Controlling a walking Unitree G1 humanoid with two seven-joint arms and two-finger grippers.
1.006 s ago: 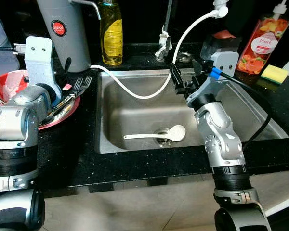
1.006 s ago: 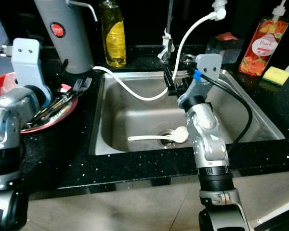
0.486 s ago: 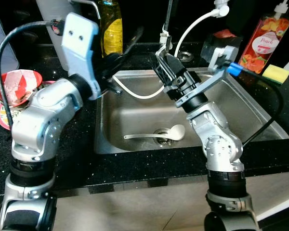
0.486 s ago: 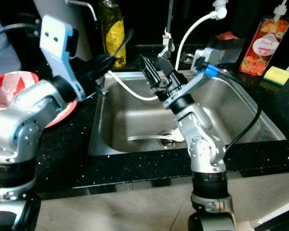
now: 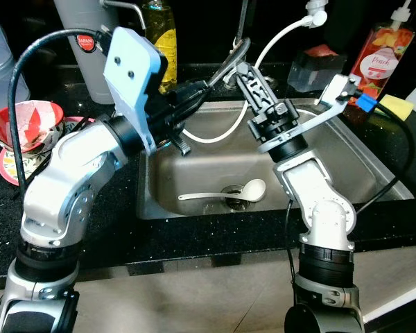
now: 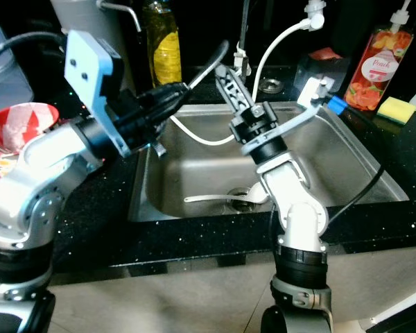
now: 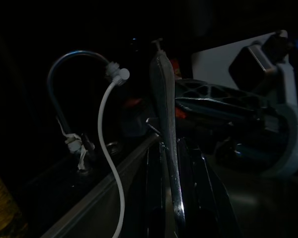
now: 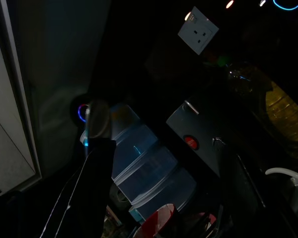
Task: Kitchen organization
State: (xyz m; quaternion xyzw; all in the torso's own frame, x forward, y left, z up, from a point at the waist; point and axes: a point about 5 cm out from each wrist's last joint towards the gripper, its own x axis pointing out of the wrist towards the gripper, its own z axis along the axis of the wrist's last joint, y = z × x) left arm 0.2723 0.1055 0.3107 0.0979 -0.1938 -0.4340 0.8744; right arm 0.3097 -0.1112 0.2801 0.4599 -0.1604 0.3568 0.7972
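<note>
My left gripper (image 5: 191, 94) is raised over the back left corner of the steel sink (image 5: 194, 159), shut on a long metal utensil (image 5: 225, 66). Its handle slants up toward the faucet (image 5: 243, 21). My right gripper (image 5: 249, 73) points up from the middle of the sink, open, with its fingertips right beside the utensil's free end. In the left wrist view the utensil (image 7: 166, 124) runs straight up between my fingers, with the right gripper's fingers (image 7: 213, 106) just behind it. A white spoon (image 5: 225, 194) lies over the sink drain.
A red bowl (image 5: 21, 121) sits on a red plate (image 5: 7, 163) on the black counter at left. Behind the sink stand a grey flask (image 5: 90, 48), a yellow bottle (image 5: 159, 28) and a peach soap bottle (image 5: 378, 59) with a yellow sponge (image 5: 395, 104). A white hose (image 5: 277, 38) loops into the sink.
My left arm has lifted off the red plate with the utensil and swung right over the sink. The right gripper has turned up and left to meet the utensil's end.
</note>
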